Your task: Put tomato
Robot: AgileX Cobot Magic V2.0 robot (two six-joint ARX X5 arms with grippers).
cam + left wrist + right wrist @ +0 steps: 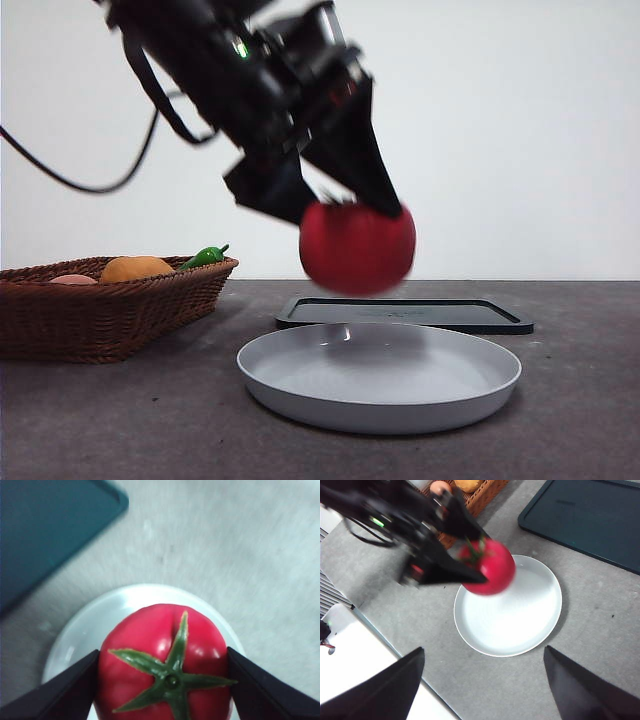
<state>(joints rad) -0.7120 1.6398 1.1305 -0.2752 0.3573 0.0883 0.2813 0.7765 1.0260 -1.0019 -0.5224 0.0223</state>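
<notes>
While the left tool [335,205] pinches it from both sides, one tomato [357,247] hangs in the air above one white plate [380,385], clear of its surface; one dark flat tray [405,314] lies behind the plate, apart from it; one wicker basket [110,305] stands at the side, holding one orange fruit [136,268], one green pepper [205,256] and one pale rounded item at its far end; bare grey desk [580,400] surrounds the plate on every side, with open room between plate and basket; right tool [482,685] hovers high above the desk edge, jaws spread wide, gripping nothing.
</notes>
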